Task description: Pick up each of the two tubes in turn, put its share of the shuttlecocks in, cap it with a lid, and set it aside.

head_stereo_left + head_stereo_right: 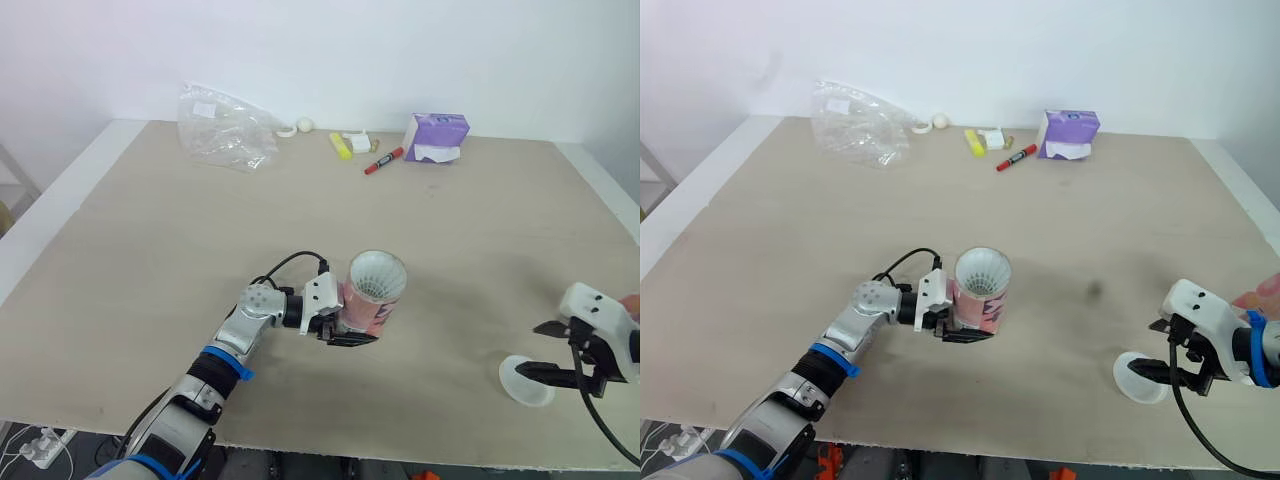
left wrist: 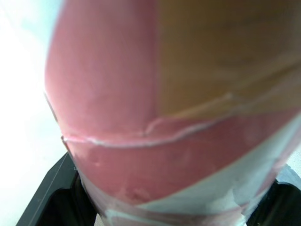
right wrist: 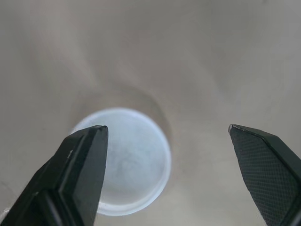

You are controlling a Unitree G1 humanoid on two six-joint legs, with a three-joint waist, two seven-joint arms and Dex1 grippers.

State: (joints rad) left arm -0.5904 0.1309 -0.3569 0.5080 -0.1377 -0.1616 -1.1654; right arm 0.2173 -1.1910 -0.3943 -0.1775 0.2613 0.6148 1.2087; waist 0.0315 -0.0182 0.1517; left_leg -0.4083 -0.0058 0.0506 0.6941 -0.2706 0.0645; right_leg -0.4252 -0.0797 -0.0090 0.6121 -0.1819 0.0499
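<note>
A pink tube (image 1: 372, 300) stands upright near the table's middle front, its open top showing white shuttlecock feathers (image 1: 377, 275) inside. My left gripper (image 1: 345, 325) is shut on the tube's lower part, and the tube's pink wall (image 2: 164, 117) sits close between its fingers in the left wrist view. A round white lid (image 1: 525, 382) lies flat on the table at the front right. My right gripper (image 1: 532, 349) hangs open just above the lid (image 3: 123, 160), with one finger (image 3: 80, 165) over the lid's edge and nothing held.
At the back of the table (image 1: 150, 260) lie a crumpled clear plastic bag (image 1: 225, 128), a yellow highlighter (image 1: 341, 146), a red marker (image 1: 383, 161) and a purple tissue pack (image 1: 435, 138). The lid lies close to the table's front edge.
</note>
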